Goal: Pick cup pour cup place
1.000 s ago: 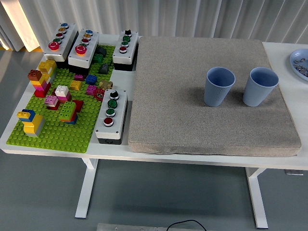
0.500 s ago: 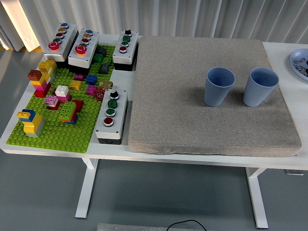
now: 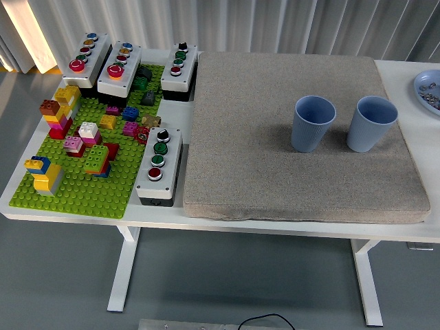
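Note:
Two light blue ribbed cups stand upright on a grey felt mat [image 3: 275,165]. The left cup [image 3: 313,124] is near the mat's middle right. The right cup [image 3: 370,124] is close beside it, near the mat's right edge, with a small gap between them. I cannot see into either cup well enough to tell its contents. Neither of my hands shows anywhere in the picture.
A green brick baseplate [image 3: 82,185] with several coloured bricks fills the table's left side. Several grey button boxes stand around it, one [image 3: 159,165] at the mat's left edge. A blue plate [image 3: 427,89] with small items sits at the far right.

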